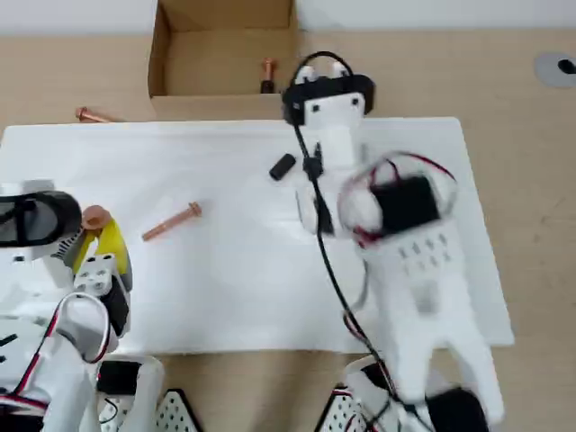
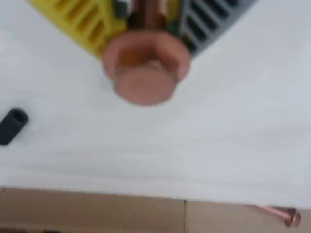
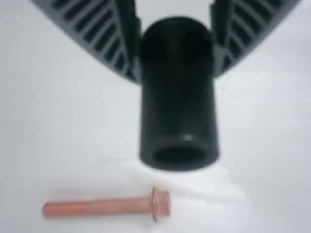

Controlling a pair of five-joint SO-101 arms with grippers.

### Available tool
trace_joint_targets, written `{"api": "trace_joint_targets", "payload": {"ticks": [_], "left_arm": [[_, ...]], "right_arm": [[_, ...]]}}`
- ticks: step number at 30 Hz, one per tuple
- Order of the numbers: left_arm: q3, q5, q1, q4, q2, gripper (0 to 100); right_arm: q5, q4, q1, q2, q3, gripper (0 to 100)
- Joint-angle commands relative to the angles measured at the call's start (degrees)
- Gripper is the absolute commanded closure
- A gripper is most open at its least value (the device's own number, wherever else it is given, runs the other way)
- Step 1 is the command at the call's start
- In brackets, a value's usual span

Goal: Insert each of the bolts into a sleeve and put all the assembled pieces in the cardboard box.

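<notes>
My left gripper, with one yellow and one grey finger, is shut on a copper bolt whose head points out past the fingertips. From above, that bolt's head is at the mat's left edge. My right gripper is shut on a black sleeve, open end outward, above the mat. A loose bolt lies just beyond it. Another bolt lies on the mat, and a black sleeve shows beside the right arm. The cardboard box holds one assembled piece.
A white mat covers the wooden table. One more copper bolt lies on the bare wood beyond the mat's far left corner, also seen as the bolt past the mat's edge. A cable runs along the right arm.
</notes>
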Motion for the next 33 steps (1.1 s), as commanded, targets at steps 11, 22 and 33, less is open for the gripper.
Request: {"api": "trace_joint_targets", "payload": {"ticks": [11,22,33], "left_arm": [[4.3,5.9,0.7,-19.0,0.0,99],[11.3,3.6,0.4,-33.2,0.5,99],[15.4,11.7,3.9,-36.0,0.4,99]], "right_arm": [[0.7,-12.1,-14.0,-42.8,21.0,98.8],[13.6,-49.4,-19.3,-71.9,69.1,98.8],[16.0,-68.2,-35.3,-78.0,89.5,98.8]]}}
